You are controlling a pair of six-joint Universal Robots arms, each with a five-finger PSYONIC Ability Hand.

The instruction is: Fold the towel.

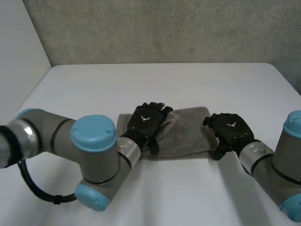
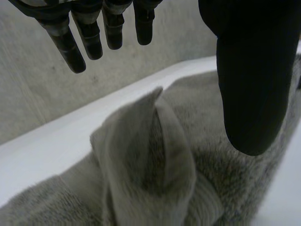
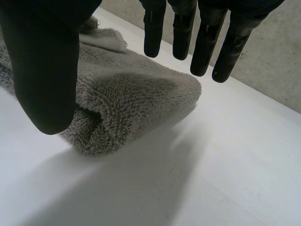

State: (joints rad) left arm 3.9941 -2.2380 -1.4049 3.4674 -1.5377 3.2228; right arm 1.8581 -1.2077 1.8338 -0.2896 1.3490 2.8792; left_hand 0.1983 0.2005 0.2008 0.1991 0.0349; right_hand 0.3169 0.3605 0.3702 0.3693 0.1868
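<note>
A white table (image 1: 155, 80) stood before a rough grey wall (image 1: 164, 28). The left hand (image 1: 149, 121), fingers straight and released, was over the left part of the grey towel (image 1: 188, 134), which lay folded mid-table. The right hand (image 1: 230, 128), likewise released, was at the towel's right end.

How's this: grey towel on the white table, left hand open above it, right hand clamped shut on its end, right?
No. The right wrist view shows the right hand open, fingers and thumb straight at the towel's end, pinching nothing. The rest holds: towel on the white table, left hand open above it.
</note>
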